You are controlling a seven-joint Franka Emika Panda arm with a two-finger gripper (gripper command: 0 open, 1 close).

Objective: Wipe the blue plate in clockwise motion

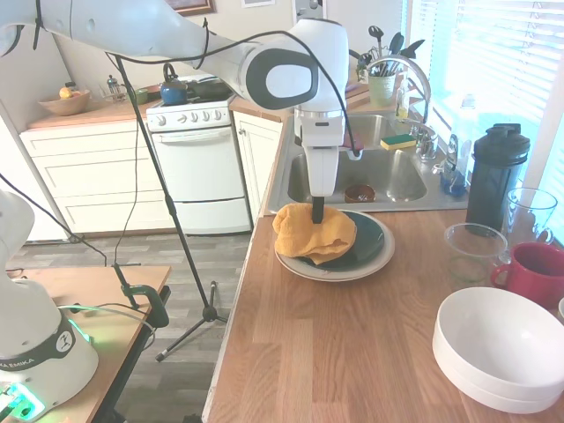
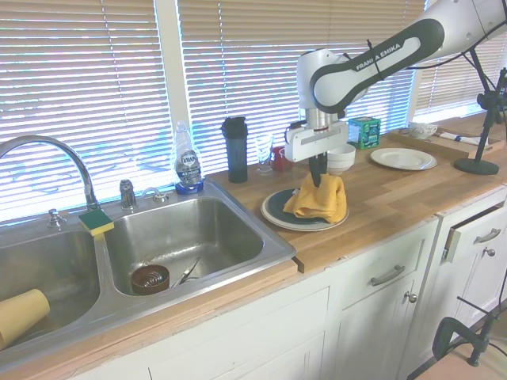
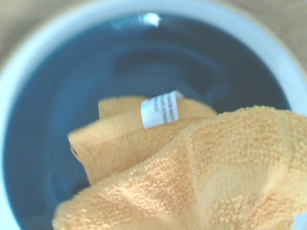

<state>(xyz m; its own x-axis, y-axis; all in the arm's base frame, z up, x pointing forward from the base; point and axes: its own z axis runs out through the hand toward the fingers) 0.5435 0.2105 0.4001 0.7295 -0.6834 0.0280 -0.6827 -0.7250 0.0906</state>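
Closest to the wrist camera is the yellow terry cloth (image 3: 206, 177), bunched up, with its white care label (image 3: 160, 110) showing, and behind it the glossy inside of the blue plate (image 3: 96, 76). From outside, the tool (image 1: 317, 214) points straight down into the top of the cloth (image 1: 313, 233), and its dark fingers look pinched together on a fold of it, though the cloth hides their tips.

The blue plate (image 1: 368, 242) lies nested in a larger cream-white plate (image 1: 339, 271) on the wooden worktop (image 1: 352, 352), just in front of the steel sink (image 1: 388, 176). The cloth covers the side of the plate away from the glass cup (image 1: 473, 251) and spills over the cream rim there; the rest of the blue surface is bare.

As I read it, the wiping step is in hand: the cloth is gripped and resting on the plate. The next move calls for light downward pressure and a clockwise sweep that keeps the cloth inside the blue rim. Too much push sideways could slide both plates across the worktop.

Farther off stand stacked white bowls (image 1: 502, 348), a red mug (image 1: 538, 273) and a dark shaker bottle (image 1: 496, 176). In the second exterior view a dish soap bottle (image 2: 187, 162) stands by the window.
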